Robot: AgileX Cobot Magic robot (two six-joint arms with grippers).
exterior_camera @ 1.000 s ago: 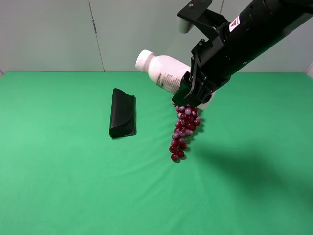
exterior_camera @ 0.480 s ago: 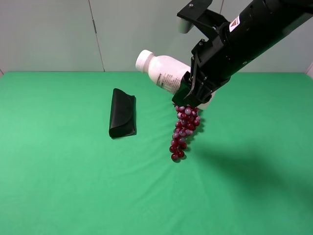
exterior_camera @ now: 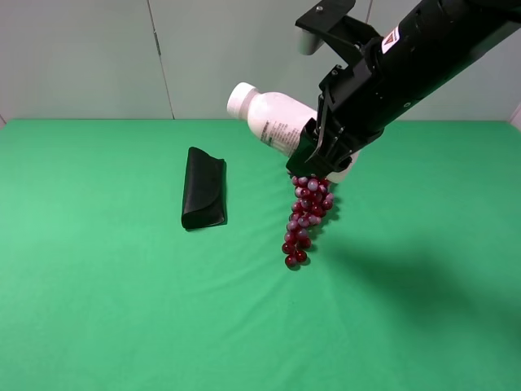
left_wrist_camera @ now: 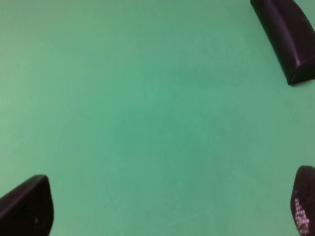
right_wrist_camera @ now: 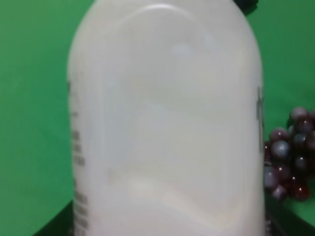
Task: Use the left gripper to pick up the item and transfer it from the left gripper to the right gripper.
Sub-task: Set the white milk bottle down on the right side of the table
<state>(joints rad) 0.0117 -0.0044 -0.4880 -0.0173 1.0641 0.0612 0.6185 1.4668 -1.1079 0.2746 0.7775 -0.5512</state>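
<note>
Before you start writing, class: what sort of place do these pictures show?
Probably a robot lab test bench: a green-covered table, plain pale wall panels behind it, and the right gripper holding a bottle, with grapes and a case laid out like props.

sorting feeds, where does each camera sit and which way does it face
Exterior high: mounted high, looking down over the green cloth at the case, grapes and the right tool gripping the bottle; only the right arm shows.
Left wrist: rides behind the open left tool, two fingertips showing, facing down at green cloth and one case end.
Right wrist: rides behind the right tool, close against the bottle, grapes beside; dark slivers may be the tool.
Shared: exterior and right wrist both show bottle and grapes.
</note>
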